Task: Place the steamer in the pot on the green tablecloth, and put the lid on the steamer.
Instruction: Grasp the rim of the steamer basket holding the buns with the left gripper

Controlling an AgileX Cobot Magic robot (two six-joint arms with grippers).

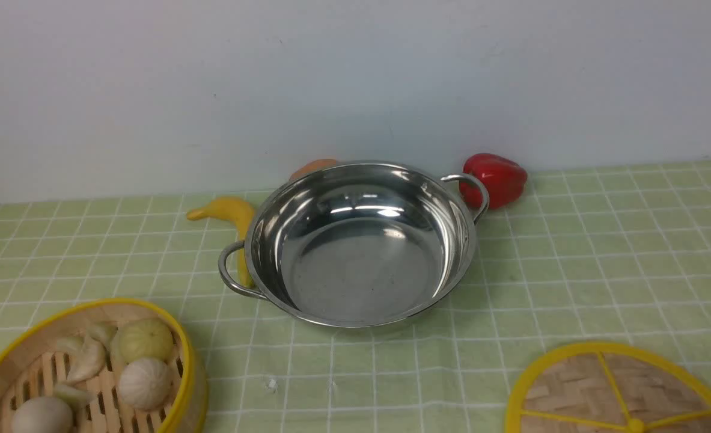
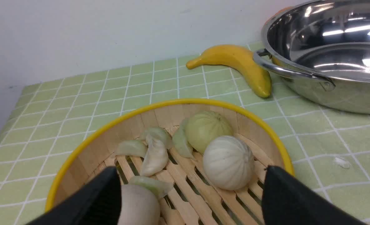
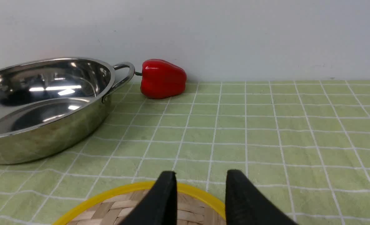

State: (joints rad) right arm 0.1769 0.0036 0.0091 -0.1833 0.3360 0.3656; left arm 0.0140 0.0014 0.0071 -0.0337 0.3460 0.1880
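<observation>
The shiny steel pot (image 1: 355,264) stands empty in the middle of the green tablecloth (image 1: 601,240). The steamer (image 1: 178,337), a yellow-rimmed bamboo basket with pale buns and dumplings, sits at the near left. In the left wrist view my left gripper (image 2: 191,168) is open wide just above the steamer (image 2: 172,102), one finger over its floor and the other at its inner wall. The flat woven lid (image 1: 577,385) lies at the near right. My right gripper (image 3: 200,174) hangs open over the lid's (image 3: 116,212) far rim, with nothing between its fingers. Neither gripper shows in the front view.
A yellow banana (image 1: 229,210) lies against the pot's left handle. A red pepper (image 1: 493,177) sits behind the right handle, and an orange thing (image 1: 313,168) peeks out behind the pot. A white wall closes the back.
</observation>
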